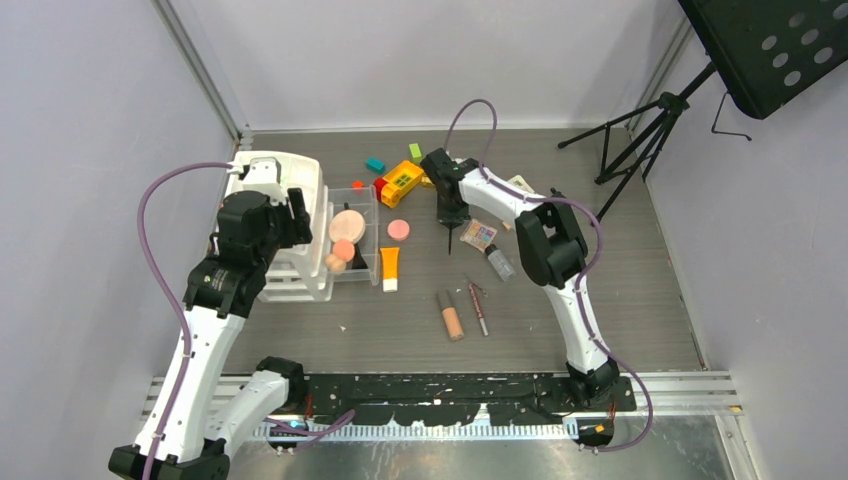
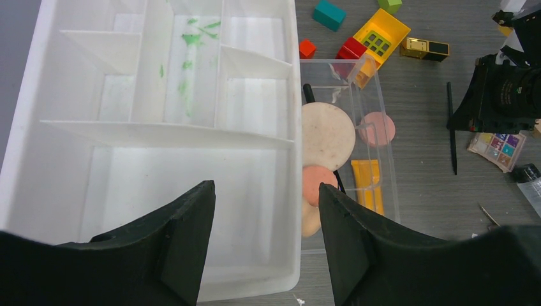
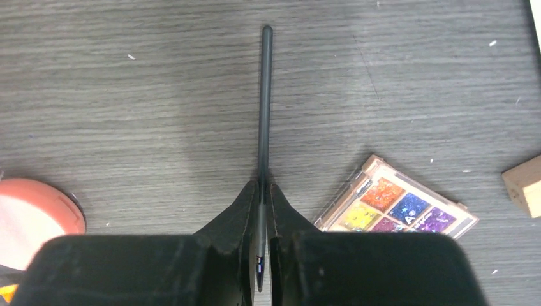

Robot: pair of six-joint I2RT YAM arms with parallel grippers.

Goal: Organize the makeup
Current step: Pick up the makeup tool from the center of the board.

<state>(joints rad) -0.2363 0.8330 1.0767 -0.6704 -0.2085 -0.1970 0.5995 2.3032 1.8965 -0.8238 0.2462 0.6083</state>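
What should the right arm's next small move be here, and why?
Probably a short straight lift. The right gripper is shut on one end of the thin black brush, whose length looks to lie along the table, so raising it clear comes before carrying it left to the clear tray.

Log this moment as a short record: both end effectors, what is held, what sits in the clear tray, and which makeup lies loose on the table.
left end effector: open, empty, above the white organizer
right end effector: shut on the black brush
clear tray: beige compact, peach compact
loose on table: pink compact, orange tube, eyeshadow palette, beige tube, red pencil
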